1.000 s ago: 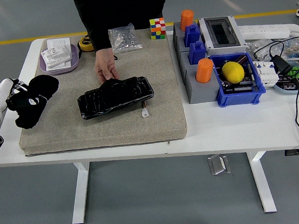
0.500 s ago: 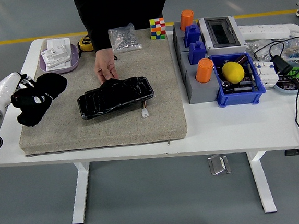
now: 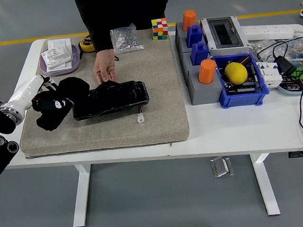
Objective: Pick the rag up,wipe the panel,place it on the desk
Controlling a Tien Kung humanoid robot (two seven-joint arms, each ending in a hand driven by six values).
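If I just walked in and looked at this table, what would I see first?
Probably the robot's left hand clutching a black rag against the left end of a shiny black panel on the grey felt mat. A person's hand holds the panel's far edge. Off to the right, a yellow lemon sits in a blue bin, and a colourful puzzle cube stands at the mat's far edge.

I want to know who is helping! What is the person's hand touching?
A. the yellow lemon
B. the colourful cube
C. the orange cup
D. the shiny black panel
D: the person's hand rests on the far edge of the black panel on the mat, far from the cube and lemon.
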